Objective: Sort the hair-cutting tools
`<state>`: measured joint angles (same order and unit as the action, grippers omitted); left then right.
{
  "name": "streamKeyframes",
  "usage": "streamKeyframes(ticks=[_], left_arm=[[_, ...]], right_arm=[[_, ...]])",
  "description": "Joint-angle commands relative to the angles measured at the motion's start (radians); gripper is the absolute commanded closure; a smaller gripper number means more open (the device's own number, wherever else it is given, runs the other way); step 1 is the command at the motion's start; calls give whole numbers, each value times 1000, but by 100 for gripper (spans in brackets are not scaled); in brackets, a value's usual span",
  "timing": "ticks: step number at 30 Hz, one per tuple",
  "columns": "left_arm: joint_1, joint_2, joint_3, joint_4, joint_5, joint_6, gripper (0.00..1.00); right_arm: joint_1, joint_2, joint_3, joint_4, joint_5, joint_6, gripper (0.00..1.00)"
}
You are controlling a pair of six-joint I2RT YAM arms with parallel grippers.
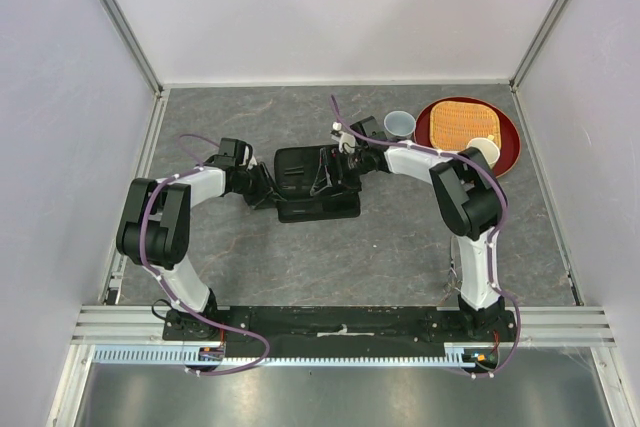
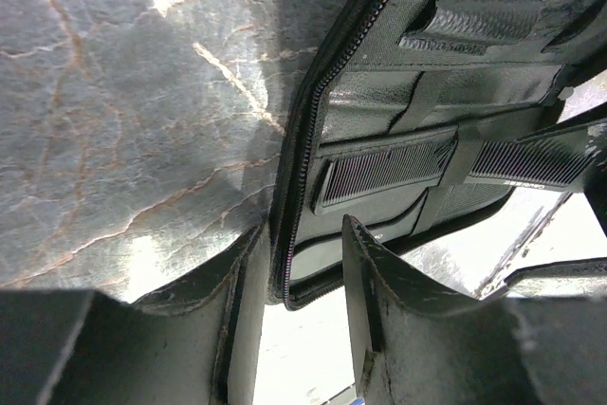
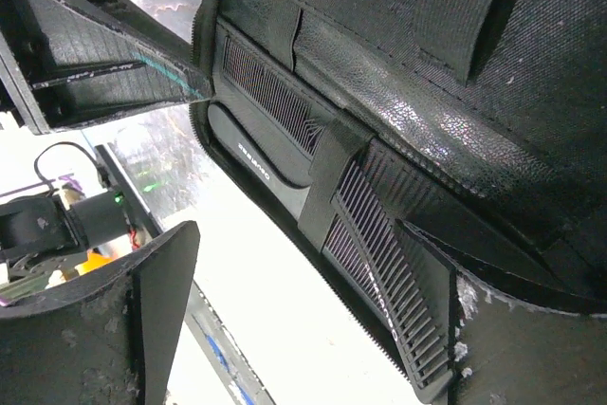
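Plainly, the step in hand looks like seating a comb under the elastic strap inside the open black case. The case lies near the middle of the table, a little toward its far edge. The right gripper hangs over that comb with its fingers spread wide and nothing held. The comb's free end pokes out just beside one fingertip. To finish well, I would lift that arm straight off (no sideways drag, or the teeth may catch and pull the comb from under the strap). The left gripper sits astride the case's zip edge, on the side facing the table's left edge. Its fingers are partly apart, and I cannot tell whether they truly pinch the edge. That arm is best held steady, so the case does not slide.

Only the top view gives the layout: both arms meet over the case, and a red tray sits in the far right corner. It shows no comb detail. The right wrist view shows two rows of teeth fanning apart below the strap, probably both combs. The left wrist view shows the zip and the teeth passing under the strap. I can make out no scissors in any view.
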<state>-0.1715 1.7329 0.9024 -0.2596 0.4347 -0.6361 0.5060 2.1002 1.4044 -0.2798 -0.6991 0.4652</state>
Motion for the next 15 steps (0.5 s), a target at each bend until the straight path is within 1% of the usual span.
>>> streamKeyframes(ticks=[1, 11, 14, 15], left_arm=[[-26, 34, 7, -18, -47, 23, 57], [-25, 34, 6, -17, -48, 19, 57], [-25, 28, 1, -18, -50, 19, 57], [-26, 25, 0, -18, -51, 18, 57]], right_arm=[[-23, -8, -45, -145, 282, -77, 8], [-35, -91, -59, -202, 437, -56, 8], [-37, -129, -59, -214, 503, -51, 12], [-37, -152, -56, -220, 521, -56, 15]])
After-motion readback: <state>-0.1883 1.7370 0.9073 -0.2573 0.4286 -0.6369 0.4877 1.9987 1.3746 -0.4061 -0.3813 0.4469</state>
